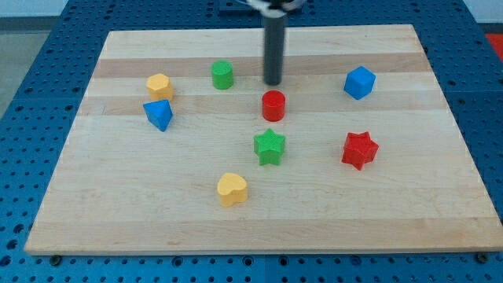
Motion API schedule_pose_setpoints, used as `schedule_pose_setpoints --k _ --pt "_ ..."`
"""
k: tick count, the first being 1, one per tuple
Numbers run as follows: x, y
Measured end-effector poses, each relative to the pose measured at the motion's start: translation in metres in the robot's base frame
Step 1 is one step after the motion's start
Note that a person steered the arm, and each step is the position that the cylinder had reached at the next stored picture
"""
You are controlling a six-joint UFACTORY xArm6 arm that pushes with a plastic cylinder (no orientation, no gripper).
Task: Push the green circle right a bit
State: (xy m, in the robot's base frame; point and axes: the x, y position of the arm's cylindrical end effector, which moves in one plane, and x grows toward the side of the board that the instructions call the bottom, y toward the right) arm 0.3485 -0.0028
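My tip [273, 82] sits on the wooden desk [393, 204], near the far side and close to the middle. There is no claw on this arm, only a straight dark rod, so there is nothing to say about wide or narrow. The green circle [222, 75] stands to the left of my tip, near it but not touching, with bare wood between the two. It is a short round block standing upright. The red circle [273, 104] is just on the near side of my tip, very close, and I cannot tell if they touch. A little nearer than that one is the green star [269, 147], lying flat. To the right of the star, well apart from it, is the red star [359, 149]. Far over on the right side sits a blue block [359, 82] with flat sides and many corners. On the left side a yellow block [159, 86] with flat sides sits far back, and a blue block [159, 115] with a pointed shape sits just on its near side, almost touching it. A yellow heart [232, 189] lies closest to the near edge, a bit left of the middle. Around the desk is a blue board [31, 47] full of small holes.
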Motion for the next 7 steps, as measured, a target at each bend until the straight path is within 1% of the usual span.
schedule_pose_setpoints --k 1,2,3,4,5,7 --pt "0.004 -0.004" --pt "0.004 -0.021" --pt "0.004 -0.021" --pt "0.012 -0.041" --pt "0.013 -0.048" --pt "0.012 -0.081"
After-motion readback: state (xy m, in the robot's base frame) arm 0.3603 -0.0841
